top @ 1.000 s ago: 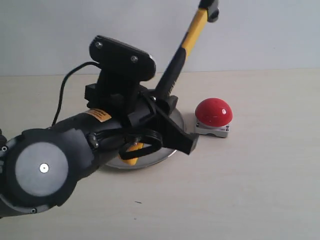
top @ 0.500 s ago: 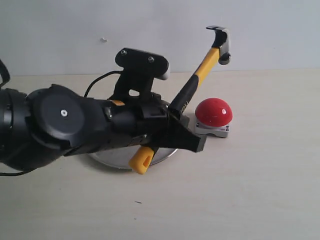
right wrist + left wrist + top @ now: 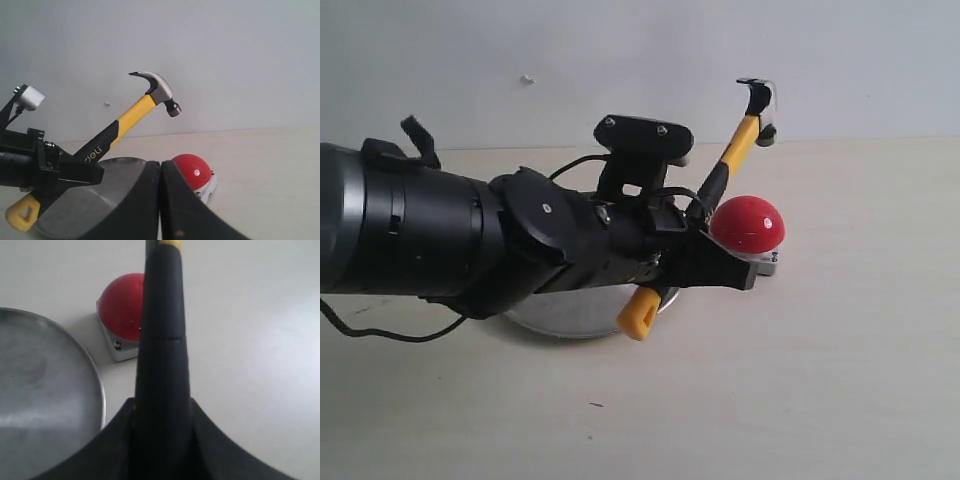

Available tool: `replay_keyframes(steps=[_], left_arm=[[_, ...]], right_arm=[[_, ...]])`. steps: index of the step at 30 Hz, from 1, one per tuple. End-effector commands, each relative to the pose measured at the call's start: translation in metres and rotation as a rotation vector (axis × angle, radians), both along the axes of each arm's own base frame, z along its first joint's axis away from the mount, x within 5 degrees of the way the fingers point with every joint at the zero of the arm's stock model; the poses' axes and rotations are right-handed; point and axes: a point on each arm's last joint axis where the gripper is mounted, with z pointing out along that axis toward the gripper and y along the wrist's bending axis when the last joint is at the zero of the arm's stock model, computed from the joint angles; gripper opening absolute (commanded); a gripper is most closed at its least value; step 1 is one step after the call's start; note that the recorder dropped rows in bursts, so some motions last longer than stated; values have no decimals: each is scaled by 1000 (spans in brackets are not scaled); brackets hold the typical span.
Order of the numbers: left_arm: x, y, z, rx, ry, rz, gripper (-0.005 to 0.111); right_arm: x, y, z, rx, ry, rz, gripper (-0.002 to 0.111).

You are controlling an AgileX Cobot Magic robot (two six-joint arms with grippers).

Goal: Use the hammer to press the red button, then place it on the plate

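L gripper (image 3: 708, 262) clamps hammer (image 3: 740, 142) mid-handle, head tilted up and raised high; R gripper (image 3: 160, 200) jaws closed, empty.

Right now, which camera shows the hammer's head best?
The right wrist view: the hammer's head shows whole and side-on against the plain wall, above the red button. The exterior view shows it smaller, near the top. The left wrist view shows only the black handle.
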Motion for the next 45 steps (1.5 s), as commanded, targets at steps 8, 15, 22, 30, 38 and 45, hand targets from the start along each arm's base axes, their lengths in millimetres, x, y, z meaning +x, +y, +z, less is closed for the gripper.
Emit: replay_keyframes(steps=[8, 15, 22, 30, 38, 45], left_arm=[[17, 26, 44, -18, -78, -106, 0], [2, 29, 60, 111, -211, -386, 0], [-5, 45, 59, 290, -173, -524, 0], [5, 61, 90, 330, -127, -351, 0], [13, 58, 109, 114, -189, -174, 0], [21, 66, 109, 167, -224, -161, 0]], right_arm=[[0, 0, -1, 0, -4, -1, 0], [0, 0, -1, 0, -4, -1, 0], [0, 0, -1, 0, -4, -1, 0], [0, 0, -1, 0, -4, -1, 0], [0, 0, -1, -2, -5, -1, 0], [0, 0, -1, -2, -5, -1, 0]])
